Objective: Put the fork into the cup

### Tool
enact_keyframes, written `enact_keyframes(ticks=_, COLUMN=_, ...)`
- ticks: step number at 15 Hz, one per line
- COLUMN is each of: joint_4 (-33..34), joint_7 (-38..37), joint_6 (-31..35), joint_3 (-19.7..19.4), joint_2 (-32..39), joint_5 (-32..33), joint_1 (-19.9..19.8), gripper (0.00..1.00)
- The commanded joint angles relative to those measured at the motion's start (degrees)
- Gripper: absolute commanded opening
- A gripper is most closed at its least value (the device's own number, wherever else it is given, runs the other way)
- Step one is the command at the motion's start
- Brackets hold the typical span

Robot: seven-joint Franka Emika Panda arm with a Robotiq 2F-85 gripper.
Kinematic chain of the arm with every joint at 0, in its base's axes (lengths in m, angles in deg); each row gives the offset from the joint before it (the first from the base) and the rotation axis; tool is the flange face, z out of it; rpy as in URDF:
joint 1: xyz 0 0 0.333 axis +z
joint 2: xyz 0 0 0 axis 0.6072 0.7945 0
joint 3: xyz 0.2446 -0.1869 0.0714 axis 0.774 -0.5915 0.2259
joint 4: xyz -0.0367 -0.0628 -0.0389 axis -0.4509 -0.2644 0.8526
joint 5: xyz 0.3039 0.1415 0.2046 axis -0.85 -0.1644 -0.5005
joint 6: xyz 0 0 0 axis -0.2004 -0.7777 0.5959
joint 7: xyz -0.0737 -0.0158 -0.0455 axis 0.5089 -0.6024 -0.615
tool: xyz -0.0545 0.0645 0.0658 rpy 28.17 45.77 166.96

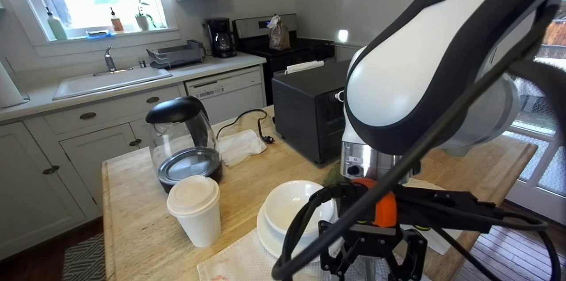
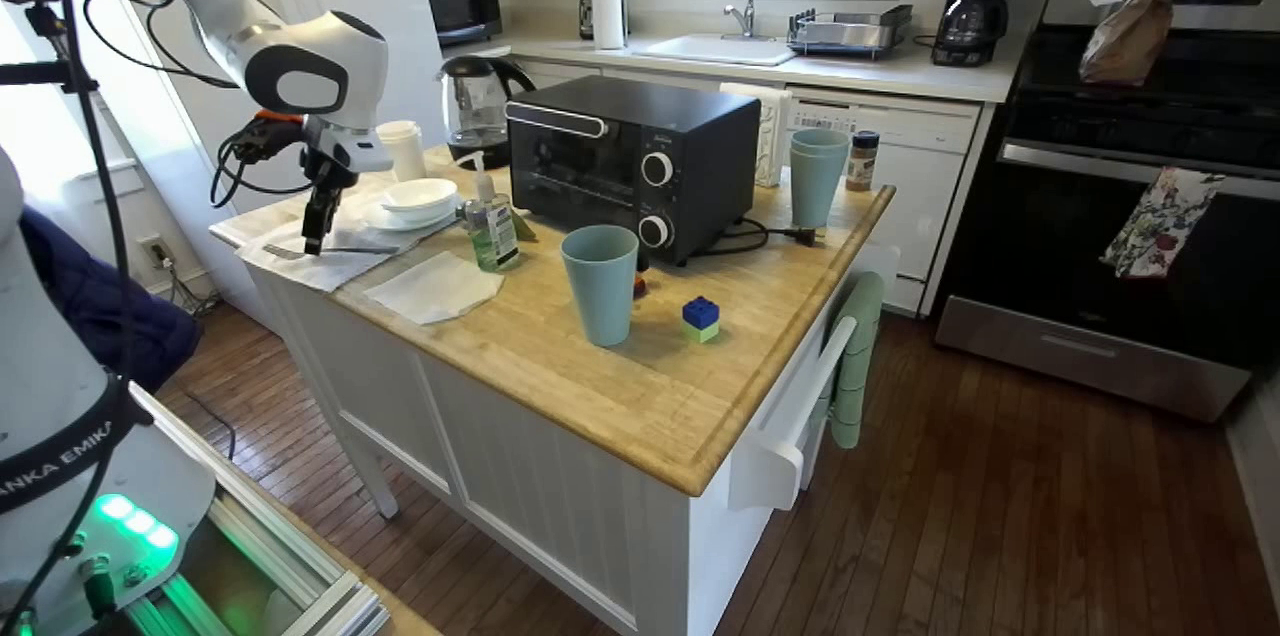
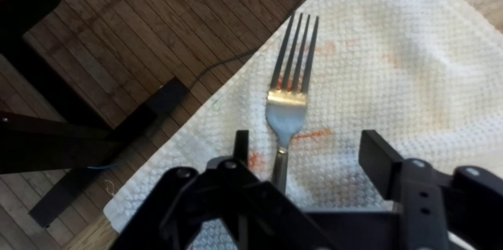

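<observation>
The fork (image 3: 286, 118) lies flat on a white cloth (image 3: 377, 85) with its tines toward the top of the wrist view. It also shows in an exterior view (image 2: 362, 249) at the table's edge. My gripper (image 3: 303, 149) is open, pointing down, with one finger on each side of the fork's handle. The handle is nearer the left finger in the wrist view, and its lower part is hidden by the gripper. The gripper also shows in both exterior views (image 1: 371, 272) (image 2: 318, 234). A teal cup (image 2: 602, 291) stands upright near the table's front edge; more teal tumblers (image 2: 816, 181), apparently stacked, stand farther back.
A white bowl (image 1: 294, 206) on a plate (image 1: 268, 239) sits beside the gripper. A soap bottle (image 2: 493, 236) and a napkin (image 2: 437, 288) are between fork and teal cup; the black toaster oven (image 2: 630, 156) stands behind that cup. A block (image 2: 700, 318), paper cup (image 1: 195, 212) and kettle (image 1: 183, 148) are also there.
</observation>
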Motion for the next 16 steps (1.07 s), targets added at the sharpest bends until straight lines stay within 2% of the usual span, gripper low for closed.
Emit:
enact_keyframes(ticks=1, joint_4=-0.09, joint_7=-2.00, joint_6=-1.38, joint_3=-0.39, joint_2=-0.10, joint_5=2.12, joint_1=-0.22, gripper=0.48)
enact_keyframes(ticks=3, joint_4=-0.19, joint_7=-1.93, joint_6=-1.35, joint_3=-0.46, joint_2=-0.01, joint_5=2.09, joint_1=-0.31, gripper=0.37)
enact_keyframes(ticks=6, joint_4=-0.33, joint_7=-1.75, joint_6=-1.31, joint_3=-0.64, joint_2=0.04, joint_5=1.97, joint_1=-0.43, gripper=0.34)
enact_keyframes(ticks=7, joint_4=-0.36, joint_7=-1.72, joint_6=-1.31, joint_3=-0.68, joint_2=0.05, joint_5=1.91, joint_1=-0.47, gripper=0.36)
enact_keyframes(ticks=9, joint_4=-0.42, joint_7=-1.71, joint_6=-1.21, joint_3=-0.80, joint_2=0.08, joint_5=1.84, joint_1=-0.52, gripper=0.14)
enact_keyframes(ticks=11, joint_4=-0.48, joint_7=-1.62, joint_6=-1.12, joint_3=-0.85, joint_2=-0.01, joint_5=1.72, joint_1=-0.59, gripper=0.00)
enact_keyframes(ticks=16, joint_4=-0.45, joint_7=-1.55, joint_6=-1.18, joint_3=-0.89, joint_2=-0.13, joint_5=1.70, joint_1=-0.70, gripper=0.02)
